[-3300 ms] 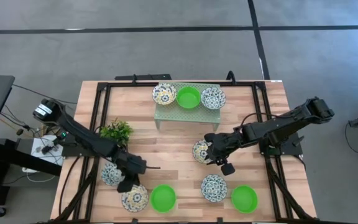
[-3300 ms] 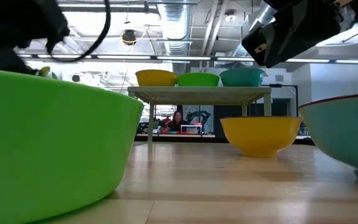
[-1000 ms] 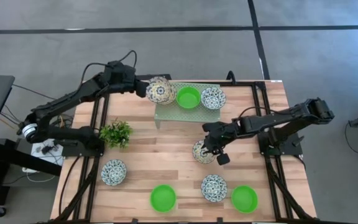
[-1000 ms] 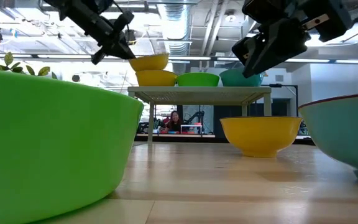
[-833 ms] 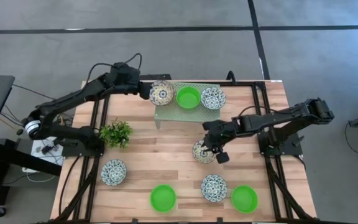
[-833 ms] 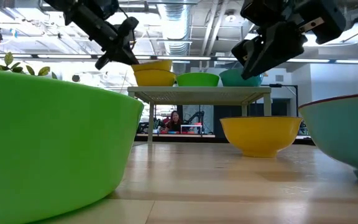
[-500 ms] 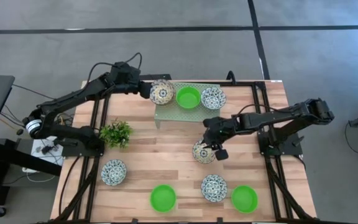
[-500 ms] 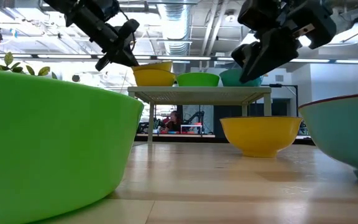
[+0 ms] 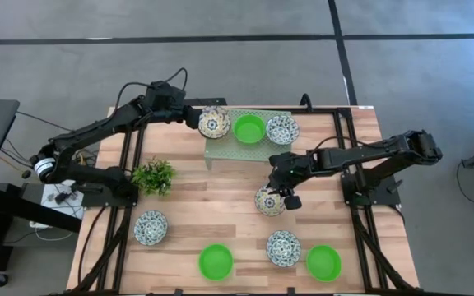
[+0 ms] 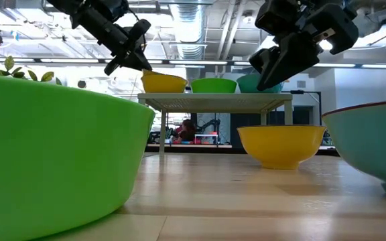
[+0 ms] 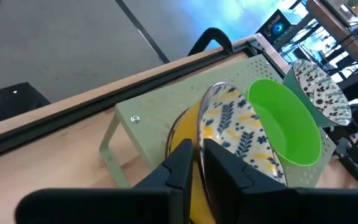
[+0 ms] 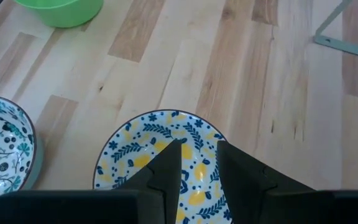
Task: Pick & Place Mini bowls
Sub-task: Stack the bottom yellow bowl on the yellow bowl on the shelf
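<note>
On the left end of the pale green rack (image 9: 220,150), a yellow-patterned mini bowl (image 9: 215,122) sits nested in another yellow bowl (image 10: 163,82). My left gripper (image 11: 199,158) is at its rim, on the side toward the table's left edge. A green bowl (image 9: 249,128) and a blue-patterned bowl (image 9: 282,129) stand beside it on the rack. A second yellow-patterned bowl (image 12: 166,158) rests on the table's middle. My right gripper (image 12: 197,165) hovers open above it, well clear in the low view (image 10: 267,75). My left gripper has the bowl's rim (image 11: 199,134) between its two fingers, one finger inside the bowl and one outside. The fingers come slanting down from the table's left side. The bowl sits tilted, its underside down in the bowl beneath it on the rack.
Near the front edge stand a blue-patterned bowl (image 9: 151,228), a green bowl (image 9: 216,261), another blue-patterned bowl (image 9: 283,247) and a green bowl (image 9: 322,262). A small leafy plant (image 9: 154,175) stands at the left. Bare wood lies between the rack and the front row.
The yellow-patterned bowl at my left gripper has come down from just above the rack's left bowl and sunk into it, so the low view now shows one yellow shape instead of two.
</note>
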Tool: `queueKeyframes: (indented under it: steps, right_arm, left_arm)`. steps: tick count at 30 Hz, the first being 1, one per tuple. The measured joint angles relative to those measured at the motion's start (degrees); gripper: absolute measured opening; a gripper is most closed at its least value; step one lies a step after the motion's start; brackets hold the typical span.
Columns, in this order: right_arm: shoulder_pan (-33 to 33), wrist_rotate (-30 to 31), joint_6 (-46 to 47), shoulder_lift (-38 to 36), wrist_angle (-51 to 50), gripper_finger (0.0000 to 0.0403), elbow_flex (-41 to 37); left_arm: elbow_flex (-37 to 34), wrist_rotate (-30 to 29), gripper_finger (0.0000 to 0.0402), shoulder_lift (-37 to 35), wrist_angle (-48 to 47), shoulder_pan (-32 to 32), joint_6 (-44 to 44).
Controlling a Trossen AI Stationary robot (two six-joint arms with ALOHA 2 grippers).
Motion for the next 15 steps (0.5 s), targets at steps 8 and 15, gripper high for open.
queueKeyframes:
  steps: [8,15]
  right_arm:
    - [0.0,0.0,0.0,0.0,0.0,0.0098,0.0]
    - [0.0,0.0,-0.1,0.0,0.0,0.0098,0.0]
  left_arm:
    - [0.0,0.0,0.004,2.4,1.0,0.0,0.2]
    - [0.0,0.0,0.0065,2.0,2.7,0.0,2.4]
